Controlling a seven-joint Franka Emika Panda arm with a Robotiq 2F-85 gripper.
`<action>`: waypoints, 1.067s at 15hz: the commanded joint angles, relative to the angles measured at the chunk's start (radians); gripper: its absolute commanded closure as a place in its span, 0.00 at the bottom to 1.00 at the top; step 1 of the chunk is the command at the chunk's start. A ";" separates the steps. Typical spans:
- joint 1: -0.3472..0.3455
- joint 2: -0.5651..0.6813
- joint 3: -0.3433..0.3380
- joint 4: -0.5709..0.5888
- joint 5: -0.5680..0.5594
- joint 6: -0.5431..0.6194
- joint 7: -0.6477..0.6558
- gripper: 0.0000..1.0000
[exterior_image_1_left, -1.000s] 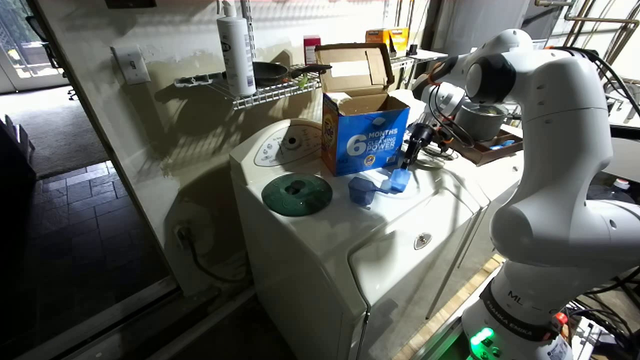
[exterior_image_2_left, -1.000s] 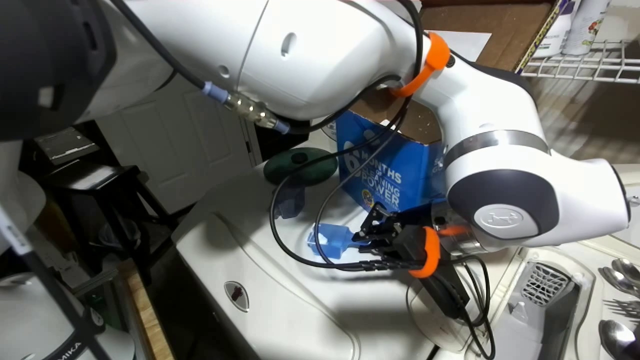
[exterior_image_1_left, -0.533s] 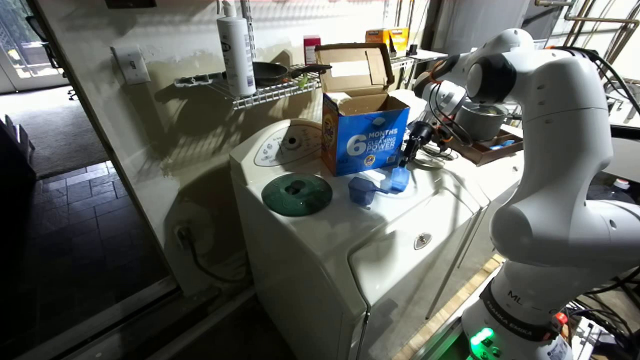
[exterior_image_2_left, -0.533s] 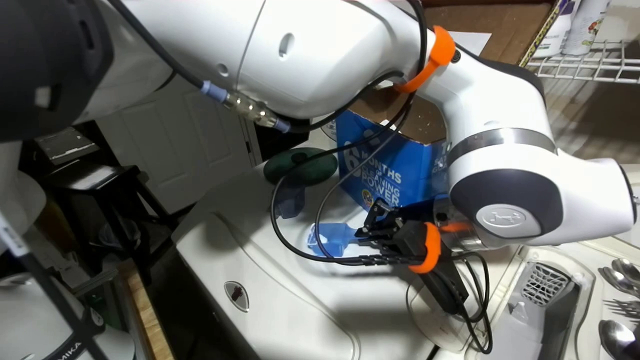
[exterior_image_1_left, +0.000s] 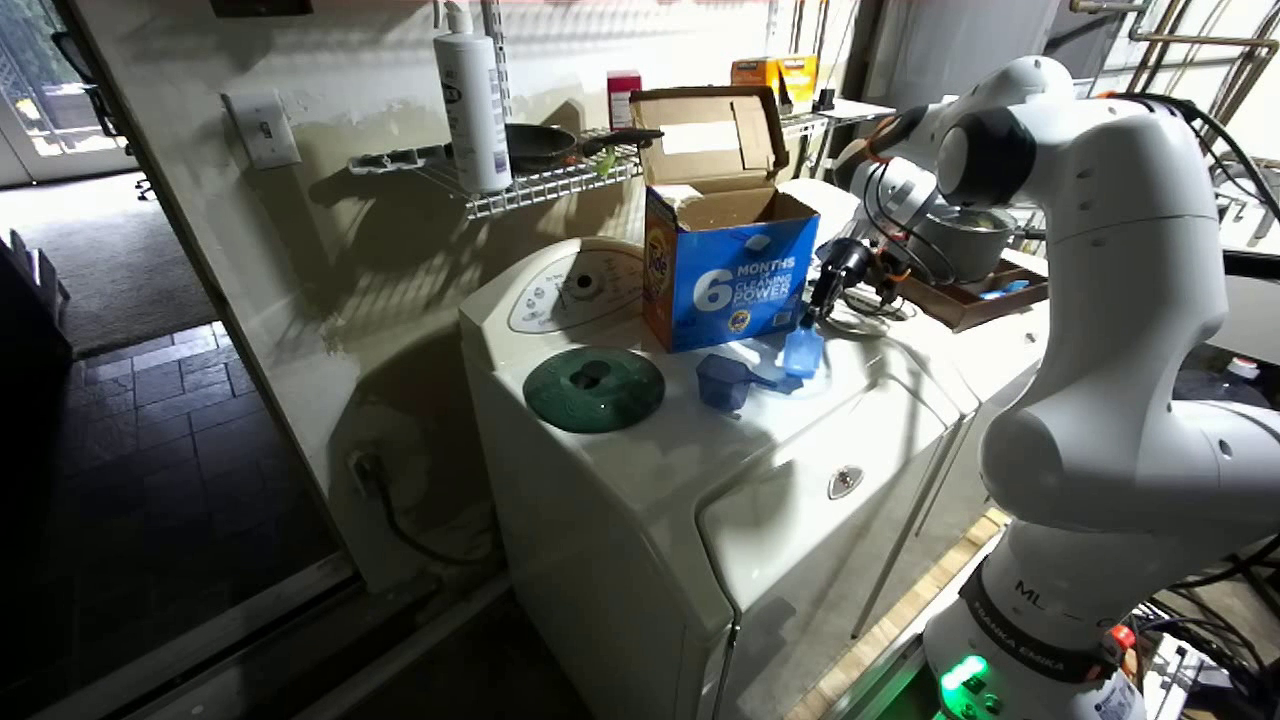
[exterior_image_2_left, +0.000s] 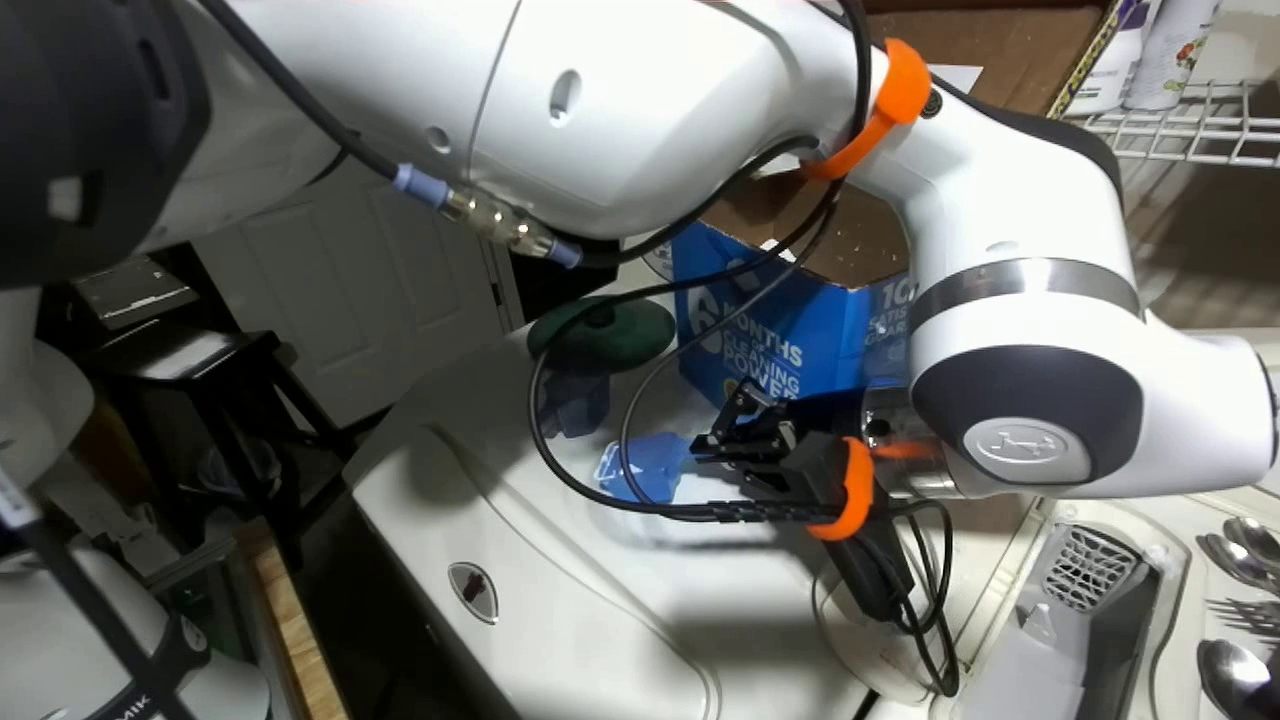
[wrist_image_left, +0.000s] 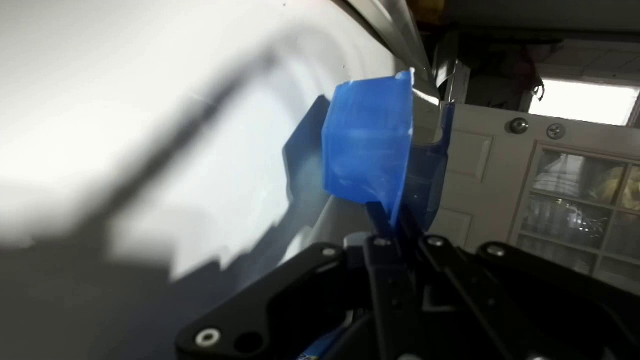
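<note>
Just in front of the box (exterior_image_1_left: 745, 280), near its corner farther from the green disc (exterior_image_1_left: 594, 390), the gripper (wrist_image_left: 394, 217) pinches a blue scoop (wrist_image_left: 369, 142). Its fingers (wrist_image_left: 378, 220) press on the thin handle from both sides, as the wrist view shows. The scoop's cup juts past the fingertips, before the box's printed face and apart from it. It looks to hang just above the machine (exterior_image_1_left: 660, 450) that the box stands on, its shadow falling on the white top. Whether the gripper touches the box, I cannot tell.

A darker scoop (exterior_image_1_left: 722, 382) stands on the machine in front of the box, near the held one, with its handle pointing toward it; whether the two touch is unclear. In the wrist view it shows beyond the held scoop, partly hidden.

The green disc, dark at its hub, lies near the box's other front corner in both exterior views. The box is upright, its flap (exterior_image_1_left: 712, 137) raised at the back. Behind the box, on the disc's side, a wire shelf (exterior_image_1_left: 540, 192) carries a tall bottle (exterior_image_1_left: 472, 110) and a pan (exterior_image_1_left: 540, 145). Past the box on the gripper's side, a pot (exterior_image_1_left: 968, 243) stands by a brown tray (exterior_image_1_left: 1000, 308). In an exterior view, spoons (exterior_image_2_left: 1235, 675) lie well apart from the box; cables (exterior_image_2_left: 740, 512) loop before it, and the arm (exterior_image_2_left: 640, 110) hides part of it.
</note>
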 joint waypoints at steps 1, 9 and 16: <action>-0.009 -0.005 0.009 0.010 0.033 -0.057 0.008 0.98; 0.037 -0.090 0.009 -0.063 0.039 -0.069 -0.007 0.98; 0.087 -0.187 -0.004 -0.141 0.024 -0.053 -0.034 0.98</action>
